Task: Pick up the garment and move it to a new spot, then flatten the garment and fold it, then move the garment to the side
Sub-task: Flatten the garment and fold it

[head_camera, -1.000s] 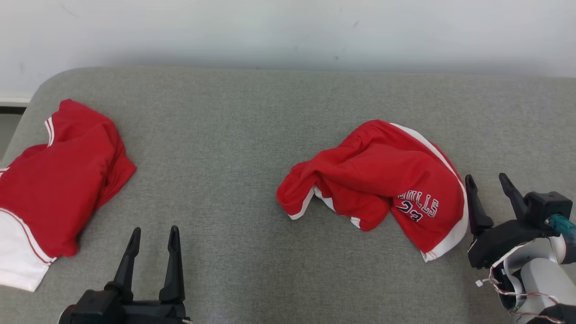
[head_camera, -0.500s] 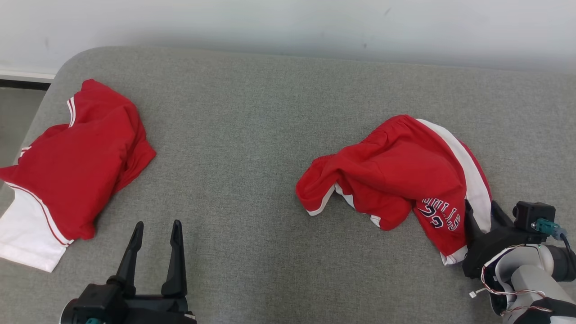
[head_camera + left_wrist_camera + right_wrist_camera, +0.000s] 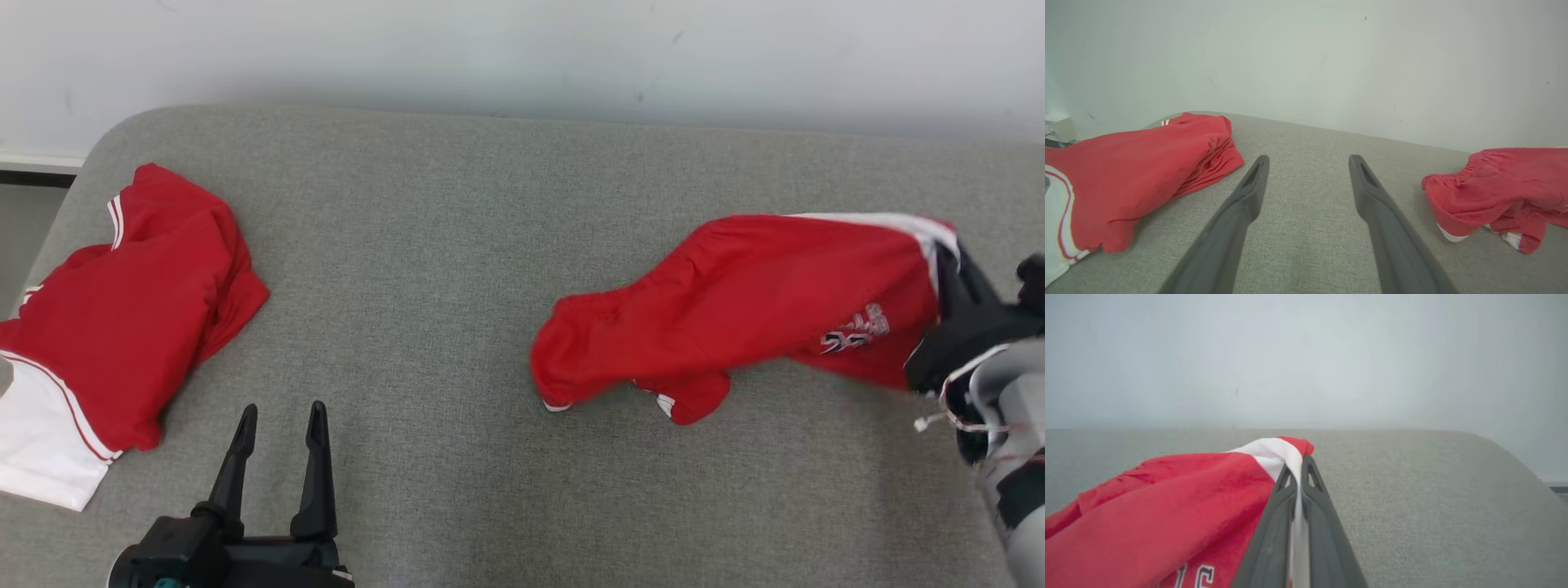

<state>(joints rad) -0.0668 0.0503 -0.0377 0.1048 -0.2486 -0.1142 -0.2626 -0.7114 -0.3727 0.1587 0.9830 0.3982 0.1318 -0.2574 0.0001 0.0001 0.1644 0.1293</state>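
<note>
Seemingly, garment (image 3: 735,286) half-hides right end effector (image 3: 949,257).

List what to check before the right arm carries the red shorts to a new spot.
1. Right gripper shut on the white-trimmed edge of the red shorts: ok.
2. Shorts fully lifted off the grey cushion: not ok, their left end lies on it.
3. Left gripper open and clear of any cloth: ok.
4. Other red garment apart from the shorts, not snagged: ok.
5. Number of fabric layers pinched between the jaws: cannot tell.
</note>
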